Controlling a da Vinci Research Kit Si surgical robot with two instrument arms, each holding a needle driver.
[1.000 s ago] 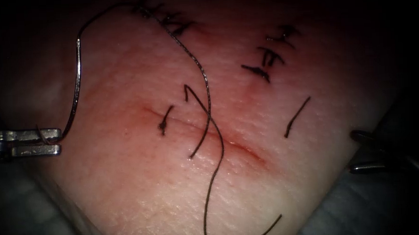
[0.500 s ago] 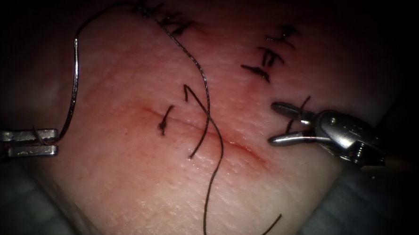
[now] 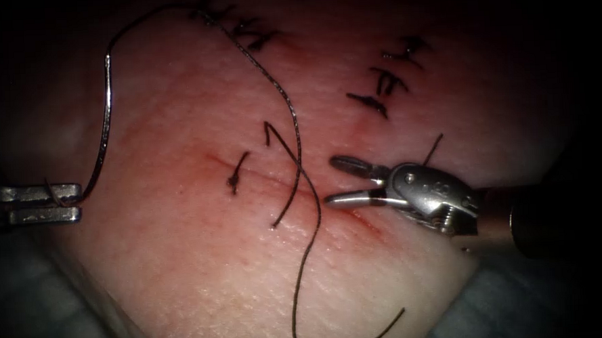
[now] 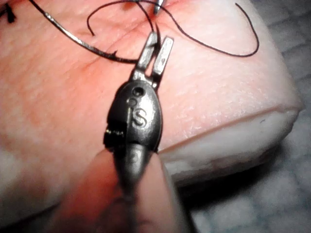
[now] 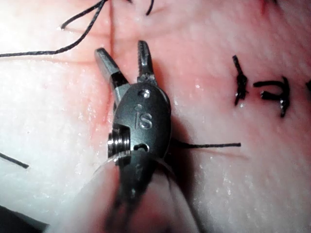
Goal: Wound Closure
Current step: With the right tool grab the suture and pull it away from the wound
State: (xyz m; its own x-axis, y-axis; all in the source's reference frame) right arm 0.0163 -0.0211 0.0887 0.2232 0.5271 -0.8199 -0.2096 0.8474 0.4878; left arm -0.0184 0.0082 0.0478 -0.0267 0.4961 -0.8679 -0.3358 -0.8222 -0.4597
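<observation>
At the left edge of the tissue (image 3: 183, 262), my left tool (image 3: 79, 202) has its jaws shut on the curved needle (image 3: 106, 123), held near one end of its curve. The needle is outside the tissue and arches up over the skin left of the cut (image 3: 357, 221). From the needle's far end the thread (image 3: 292, 115) loops over the top, runs down across the cut and trails off toward the front. My right tool (image 3: 330, 182) is over the right part of the cut, jaws open, holding nothing. The left wrist view has the shut jaws (image 4: 160, 41) on the needle (image 4: 77, 41). The right wrist view has the open jaws (image 5: 121, 48) above the skin.
Finished stitches with knots sit at the back (image 3: 247, 32) and back right (image 3: 382, 84). Cut ends of thread lie near the cut (image 3: 237, 172), right of it (image 3: 432, 146) and at the front (image 3: 389, 321). Red fluid tints the skin along the cut. The tissue's edge drops off at front right.
My right tool has come in from the right edge and moved left to the cut with its jaws open. The left tool and needle have barely shifted.
</observation>
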